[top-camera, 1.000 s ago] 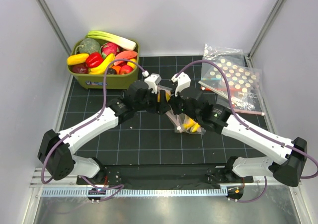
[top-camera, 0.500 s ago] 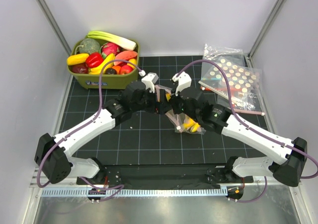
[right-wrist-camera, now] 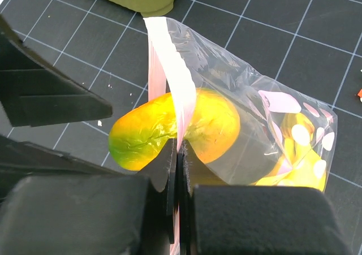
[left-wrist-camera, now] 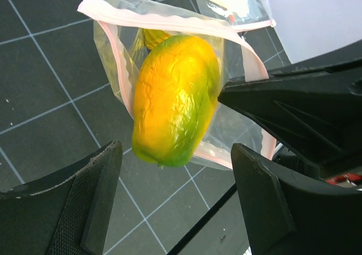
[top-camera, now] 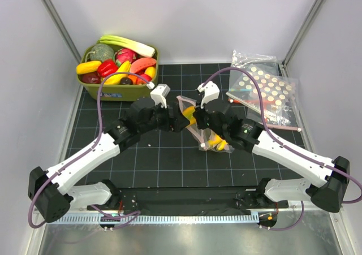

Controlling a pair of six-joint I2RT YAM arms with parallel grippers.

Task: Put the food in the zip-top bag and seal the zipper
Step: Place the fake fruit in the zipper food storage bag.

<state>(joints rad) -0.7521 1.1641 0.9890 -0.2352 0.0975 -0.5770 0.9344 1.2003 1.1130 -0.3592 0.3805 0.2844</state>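
Note:
The zip-top bag [right-wrist-camera: 266, 125] hangs from my right gripper [right-wrist-camera: 180, 153], which is shut on its pink zipper [right-wrist-camera: 172, 74] edge. An orange-yellow fruit [left-wrist-camera: 175, 99] with a green end sits halfway through the bag's mouth, its green end sticking out. A yellow banana bunch [right-wrist-camera: 300, 164] lies deeper in the bag. My left gripper [left-wrist-camera: 175, 201] is open just short of the fruit, touching nothing. From above, both grippers meet at mid-table: the left gripper [top-camera: 176, 121], the right gripper [top-camera: 195, 118], the bag [top-camera: 199, 133] between and below them. No round red fruit shows in the bag.
A green basket [top-camera: 120, 92] full of toy produce stands at the back left. Larger clear bags with coloured dots [top-camera: 264, 88] lie at the back right. The black grid mat [top-camera: 158, 159] covers the table between the arms.
My left gripper opened, let go of the orange-yellow fruit and drew back to the left. The fruit stays lodged in the bag's mouth. The right gripper has held still.

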